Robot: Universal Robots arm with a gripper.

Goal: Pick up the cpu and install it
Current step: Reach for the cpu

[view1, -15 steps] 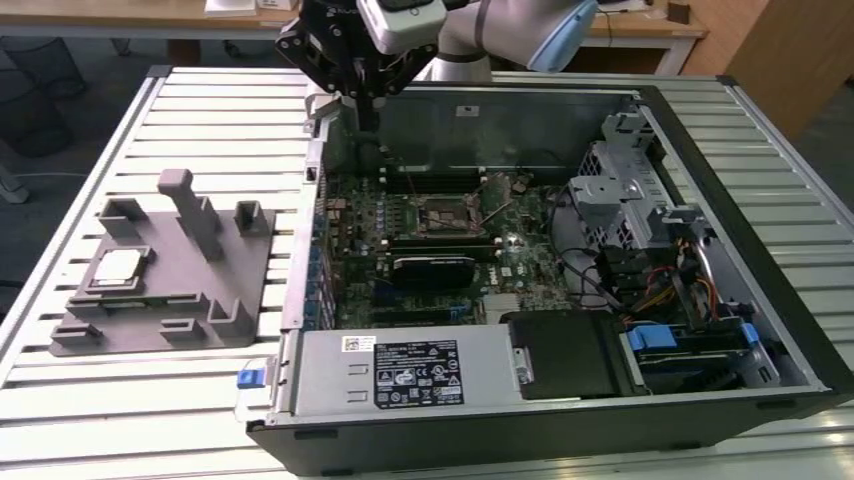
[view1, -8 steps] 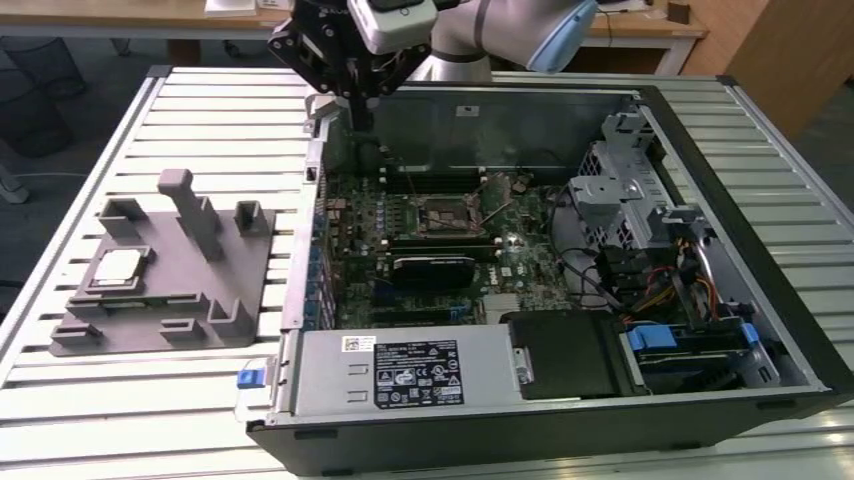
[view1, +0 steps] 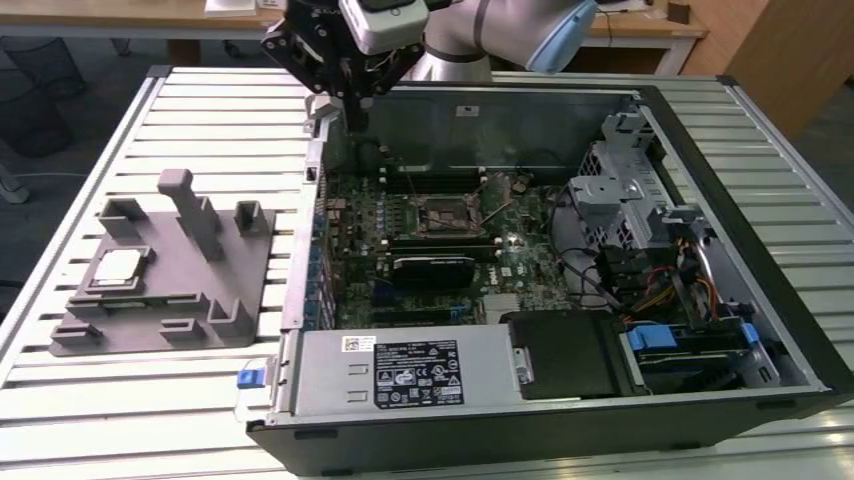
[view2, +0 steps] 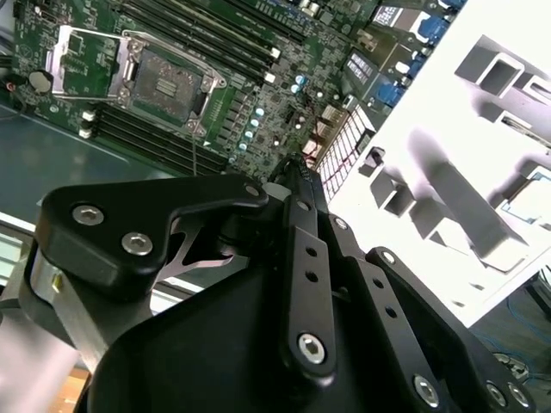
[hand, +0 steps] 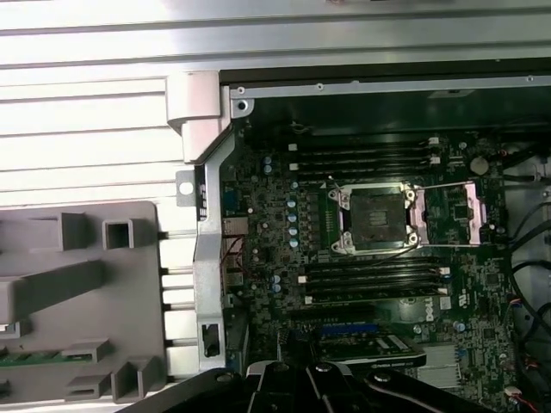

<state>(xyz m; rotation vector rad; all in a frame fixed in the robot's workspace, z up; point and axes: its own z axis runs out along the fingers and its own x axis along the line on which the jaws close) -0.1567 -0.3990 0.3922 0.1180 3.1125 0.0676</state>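
Currently, no step of the task is complete as far as the views show. The cpu (view1: pixel 118 267) lies on the grey tray (view1: pixel 200 300), outside the computer case (view1: pixel 747 200) and just beside its side wall, on the exterior view's left. The socket (view1: pixel 441 212) inside the case is empty, with its load plate folded back. Pickup, transfer and seating are all left to do.

The gripper (view1: pixel 358 120) hangs above the case's far corner on the tray side, well apart from the cpu. Its jaws are closed together and grip nothing.

Orientation: the cpu lies flat, metal top up. It is square, so no long axis applies. Its edges run roughly parallel to the tray's edges. Its corner mark cannot be made out.
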